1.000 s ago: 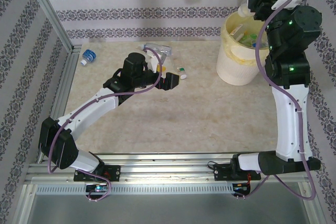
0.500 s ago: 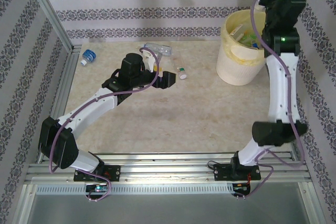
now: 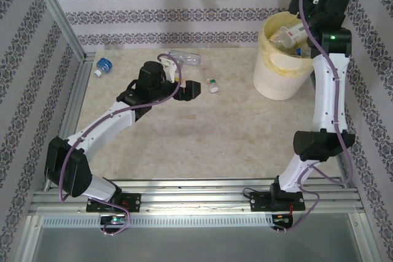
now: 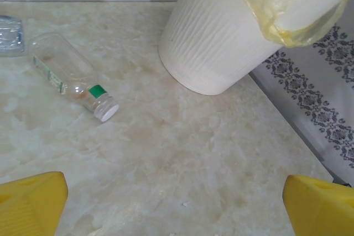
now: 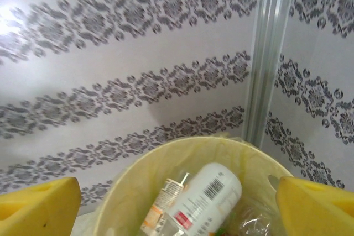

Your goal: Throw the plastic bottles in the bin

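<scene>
Both spread wide, empty | right hand [image 5: 177, 209] above bin [image 5: 142, 157] — bottle [image 5: 209, 194] inside | left hand [image 4: 176, 209] near loose bottle [image 4: 71, 75]

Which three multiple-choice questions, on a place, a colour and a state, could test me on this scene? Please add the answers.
1. The clear bottle with the green label lies: A) on the table, apart from the bin; B) inside the bin; C) under the bin.
2. Its cap is: A) red; B) blue; C) white.
3. The right fingers are: A) shut on a bottle; B) open, holding nothing; C) shut, empty.
Answers: 1 A, it rests on its side on bare tabletop; 2 C, the round end shows white; 3 B, both yellow tips sit far apart with nothing gripped between them.
</scene>
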Tool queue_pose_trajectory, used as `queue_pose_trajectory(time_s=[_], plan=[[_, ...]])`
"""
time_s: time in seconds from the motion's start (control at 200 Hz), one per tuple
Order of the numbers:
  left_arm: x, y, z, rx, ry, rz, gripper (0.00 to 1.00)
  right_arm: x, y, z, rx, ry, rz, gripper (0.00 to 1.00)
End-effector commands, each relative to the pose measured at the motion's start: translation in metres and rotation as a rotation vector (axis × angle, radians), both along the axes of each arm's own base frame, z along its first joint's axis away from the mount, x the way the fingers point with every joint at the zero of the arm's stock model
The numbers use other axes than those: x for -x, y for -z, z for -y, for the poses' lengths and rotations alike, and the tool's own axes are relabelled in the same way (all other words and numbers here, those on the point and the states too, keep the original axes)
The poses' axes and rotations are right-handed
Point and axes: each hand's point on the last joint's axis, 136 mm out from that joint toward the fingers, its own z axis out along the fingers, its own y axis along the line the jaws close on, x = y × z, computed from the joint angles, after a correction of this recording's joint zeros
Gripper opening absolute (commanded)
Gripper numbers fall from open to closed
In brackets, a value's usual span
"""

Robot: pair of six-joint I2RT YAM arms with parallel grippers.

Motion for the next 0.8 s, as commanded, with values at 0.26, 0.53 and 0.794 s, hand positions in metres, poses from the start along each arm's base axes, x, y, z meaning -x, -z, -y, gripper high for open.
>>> queue_pose_trajectory(time_s=[0.26,0.53,0.794], plan=[[-0.01,0.006,-0.024,0.006,-0.099,-0.071,1.0,0.042,-0.014,-0.054,-0.094,-0.226,0.016,0.93],[-0.008,-0.012,-0.03,0.023,-0.101,-0.009,1.0,0.056,0.008,-0.115,-0.244,-0.42,-0.054,0.93],[-0.005,-0.033,-0.041,0.022,-0.128,0.048,1.0,0.06,0.067,-0.194,-0.327,-0.585,-0.231,0.93]])
